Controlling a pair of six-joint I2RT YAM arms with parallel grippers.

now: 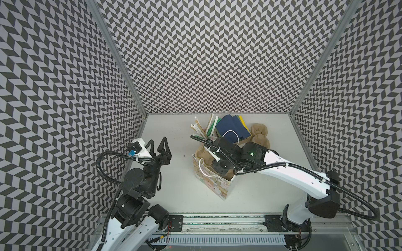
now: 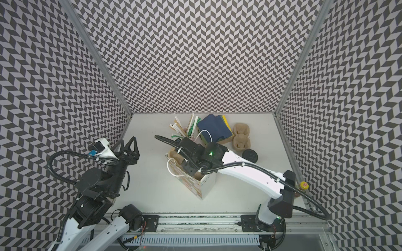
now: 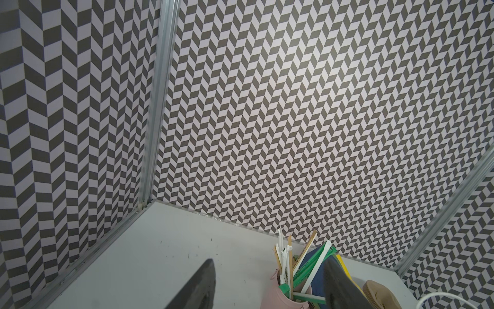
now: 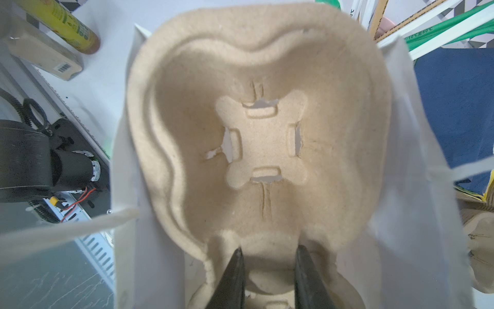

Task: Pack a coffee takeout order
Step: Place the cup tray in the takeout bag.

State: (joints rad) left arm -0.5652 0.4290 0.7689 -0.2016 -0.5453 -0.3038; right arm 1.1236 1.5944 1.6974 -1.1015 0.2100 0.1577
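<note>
The right gripper [image 4: 270, 248] hangs over the open bag [image 1: 217, 187], its jaws pinching the middle ridge of the carrier [image 4: 267, 144]. The carrier sits in the bag's mouth with white paper walls on either side, and in both top views one end of it shows at the rim. The left gripper [image 1: 157, 144] hovers well apart over bare worktop [image 1: 174, 195], jaws spread and empty.

To my eye the step is seating the carrier flat on the bag's bottom. It looks a close fit, so it should go down level and straight, long side lined up with the bag. A tilted end would likely catch the paper wall and tip the bag, which nothing steadies. The cord handle [image 1: 203, 167] hangs by the mouth and could snag. I'd release only once the carrier rests.

The napkin [image 1: 232, 128] lies at the back of the worktop. The lid [image 2: 250, 155] sits beside the spare carriers [image 2: 241, 135]. I can't see the cup.
</note>
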